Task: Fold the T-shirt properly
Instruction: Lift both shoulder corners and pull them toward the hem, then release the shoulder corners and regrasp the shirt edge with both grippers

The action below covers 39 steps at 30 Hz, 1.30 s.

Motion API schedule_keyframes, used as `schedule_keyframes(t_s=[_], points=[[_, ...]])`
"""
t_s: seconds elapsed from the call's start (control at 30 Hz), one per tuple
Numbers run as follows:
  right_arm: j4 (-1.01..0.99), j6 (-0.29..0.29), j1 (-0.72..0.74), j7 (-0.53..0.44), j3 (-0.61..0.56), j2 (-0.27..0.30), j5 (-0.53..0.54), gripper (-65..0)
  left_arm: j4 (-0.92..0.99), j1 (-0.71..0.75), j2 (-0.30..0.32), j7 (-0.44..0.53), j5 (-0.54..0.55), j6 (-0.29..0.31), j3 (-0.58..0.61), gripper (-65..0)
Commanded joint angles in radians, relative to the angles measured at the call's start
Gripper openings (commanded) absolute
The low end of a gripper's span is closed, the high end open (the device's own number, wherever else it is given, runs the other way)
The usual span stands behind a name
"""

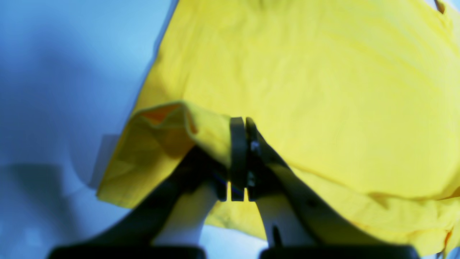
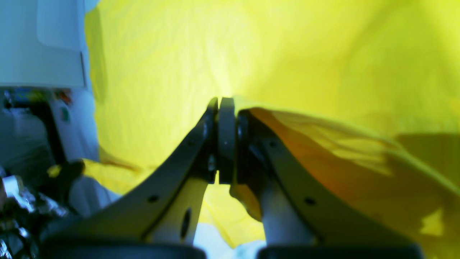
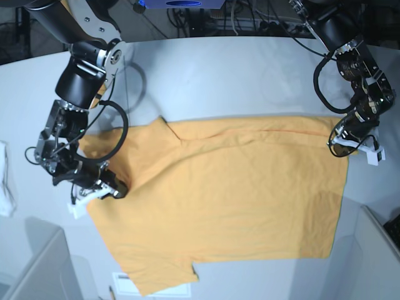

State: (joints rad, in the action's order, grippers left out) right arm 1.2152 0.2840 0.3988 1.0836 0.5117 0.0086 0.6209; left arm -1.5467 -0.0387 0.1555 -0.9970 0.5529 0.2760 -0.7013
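A: Where is the shirt lying?

B: The light-orange short-sleeved cotton T-shirt (image 3: 219, 200) is spread across the middle of the pale grey table (image 3: 219, 75). Its hem runs along the table's right side, and one sleeve points toward the near edge. In the wrist views the cloth looks bright yellow.

A: And the left gripper (image 1: 239, 158)?

B: Its jaws are pressed together on a fold of the shirt's edge. The cloth bunches up over the dark fingers (image 1: 237, 144) and hangs to their left. In the base view this gripper (image 3: 347, 140) sits at the shirt's far right corner, near the table's right edge.

A: The right gripper (image 2: 224, 140)?

B: Clamped as well, with a raised ridge of shirt cloth caught at the tips and draped over the finger on the right of that view. In the base view it (image 3: 103, 184) is at the shirt's left side, toward the table's left edge.

A: Anything else on the table?

B: A bit of white cloth (image 3: 5, 181) lies at the far left edge, apart from the shirt.
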Motion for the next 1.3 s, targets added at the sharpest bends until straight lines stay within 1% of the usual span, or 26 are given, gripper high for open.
schedule_keyframes(t_s=[0.0,0.07,0.2,0.27,0.4,0.53,0.67,0.73,0.83,0.9,0.97,1.0,1.03,1.1,1.13,1.2,1.27], points=[[0.012,-0.004,0.038,-0.032,-0.002,0.023,0.018,-65.0,-0.008,-0.017,0.017,0.019,0.014,-0.017,-0.004,-65.0],[-0.016,-0.004,0.045,-0.041,-0.002,0.027,0.018,-65.0,0.010,-0.022,0.017,0.020,0.014,-0.047,-0.004,-65.0],[-0.064,-0.004,0.064,-0.043,-0.002,0.044,0.018,-65.0,0.041,-0.048,0.017,0.020,0.014,-0.050,0.001,-65.0],[-0.073,-0.004,0.065,-0.070,-0.005,0.044,0.018,-65.0,0.051,-0.053,0.017,0.020,0.014,-0.051,0.004,-65.0],[-0.114,-0.004,0.071,-0.116,-0.098,0.055,0.018,-65.0,0.058,-0.060,0.017,0.020,0.014,-0.051,0.006,-65.0],[-0.125,-0.004,0.071,-0.158,-0.135,0.055,0.018,-65.0,0.058,-0.063,0.019,0.020,0.014,-0.053,0.002,-65.0],[-0.125,-0.006,0.071,-0.167,-0.135,0.055,0.018,-65.0,0.084,-0.065,0.039,0.020,0.014,-0.053,0.007,-65.0],[-0.125,-0.006,0.071,-0.167,-0.135,0.055,0.018,-65.0,0.114,-0.066,0.059,0.019,0.014,-0.053,0.009,-65.0],[-0.125,-0.006,0.071,-0.165,-0.135,0.057,0.018,-65.0,0.142,-0.066,0.085,0.019,0.014,-0.053,0.073,-65.0],[-0.125,-0.006,0.071,-0.165,-0.135,0.069,0.018,-65.0,0.148,-0.066,0.097,0.020,0.014,-0.053,0.113,-65.0],[-0.125,-0.006,0.071,-0.165,-0.135,0.074,0.018,-65.0,0.145,-0.068,0.097,0.020,0.014,-0.053,0.122,-65.0],[-0.125,-0.007,0.070,-0.165,-0.129,0.075,0.018,-65.0,0.142,-0.068,0.095,0.020,0.014,-0.053,0.121,-60.4],[-0.123,-0.007,0.068,-0.164,-0.127,0.077,0.018,-60.8,0.140,-0.076,0.095,0.020,0.016,-0.053,0.121,-55.5],[-0.120,-0.007,0.065,-0.164,-0.126,0.092,0.018,-50.4,0.150,-0.092,0.100,0.020,0.016,-0.053,0.119,-46.1],[-0.119,-0.007,0.065,-0.167,-0.126,0.097,0.020,-47.1,0.150,-0.100,0.109,0.020,0.016,-0.053,0.119,-41.8],[-0.116,-0.007,0.065,-0.170,-0.124,0.104,0.020,-46.4,0.150,-0.132,0.112,0.020,0.016,-0.053,0.119,-34.4],[-0.087,-0.007,0.052,-0.193,-0.123,0.113,0.020,-46.4,0.153,-0.165,0.115,0.020,0.016,-0.053,0.119,-29.3]])
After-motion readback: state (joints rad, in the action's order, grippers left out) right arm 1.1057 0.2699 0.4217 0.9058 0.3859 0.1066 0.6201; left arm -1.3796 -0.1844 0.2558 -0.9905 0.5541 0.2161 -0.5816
